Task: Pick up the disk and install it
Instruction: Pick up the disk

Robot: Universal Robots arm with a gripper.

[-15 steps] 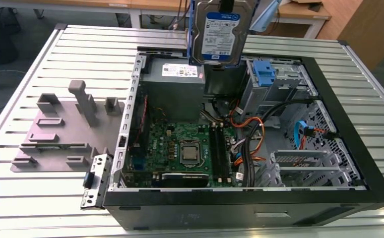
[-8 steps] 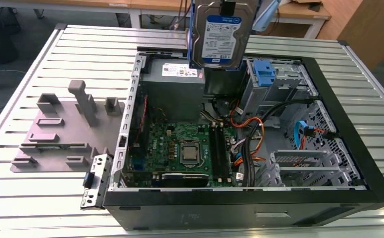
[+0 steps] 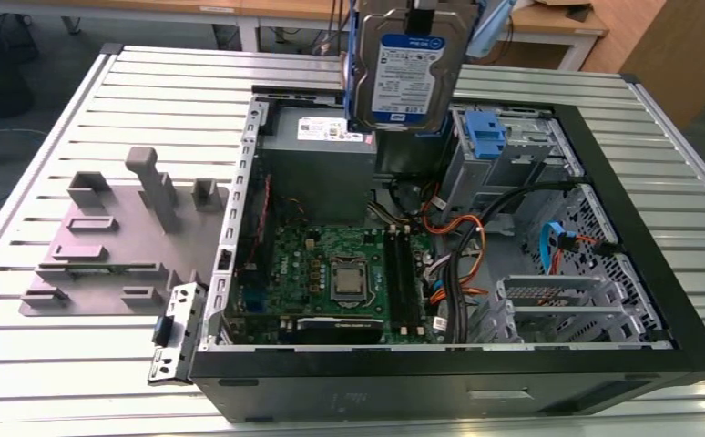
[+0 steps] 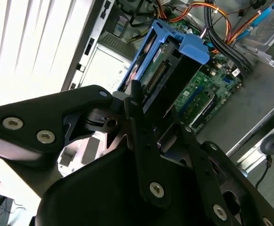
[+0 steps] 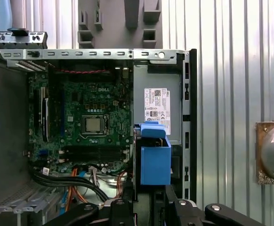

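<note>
A ribbed silver worktop [image 3: 109,109] carries everything, with wooden furniture [image 3: 657,45] behind it.

The disk [image 3: 403,77] hangs upright over the far end of the open computer case [image 3: 644,300], clamped in the hand [image 4: 158,113], whose black fingers [image 4: 136,101] close on it from both sides. It is a flat silver drive with a blue-and-white label turned toward the exterior view; the label bears lines of print too fine to make out. Blue plastic rails run along its edges. In both wrist views the disk [image 5: 154,160] is seen nearly end-on, so the blue rail end covers most of the metal. In the exterior view the disk's top and the hand are cut off by the upper frame edge.

Inside the case, just behind the disk's lower edge, sits the grey power supply [image 3: 322,159]; the disk hides a corner of its white sticker [image 3: 328,132]. Toward the exterior view's right of the disk, a bare blue bracket [image 3: 483,132] stands in the case's drive bay. Nearer the case's front lies the green motherboard [image 3: 328,264] with its processor [image 3: 348,282], and orange and black cables [image 3: 462,228] loop beside it. Outside the case, on the exterior view's left, a grey fixture plate [image 3: 109,246] with upright posts rests on the worktop.
</note>
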